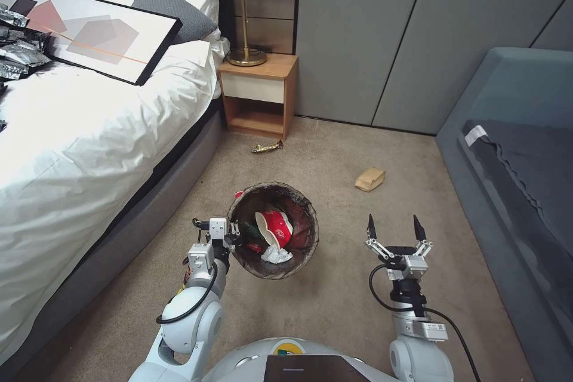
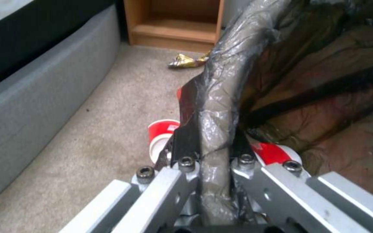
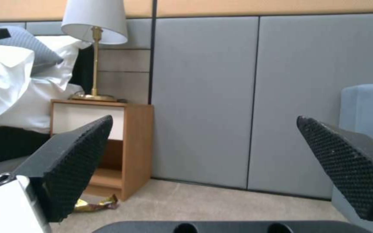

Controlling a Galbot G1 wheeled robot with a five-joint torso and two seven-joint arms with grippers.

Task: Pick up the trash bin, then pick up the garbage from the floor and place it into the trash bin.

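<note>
Head looks down; both wrists face the nightstand.

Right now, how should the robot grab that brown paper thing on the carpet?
The crumpled brown paper piece lies flat and clear of everything. Best guess: the open right tool comes straight down from above and pinches across its narrower width.

1. Red-and-white paper cup inside the liner-lined round trash bin: white logo marks on red, not legible.
2. Small white label on the right arm's wrist: dark print, too small to read.
3. No legible text, brand or number elsewhere.
</note>
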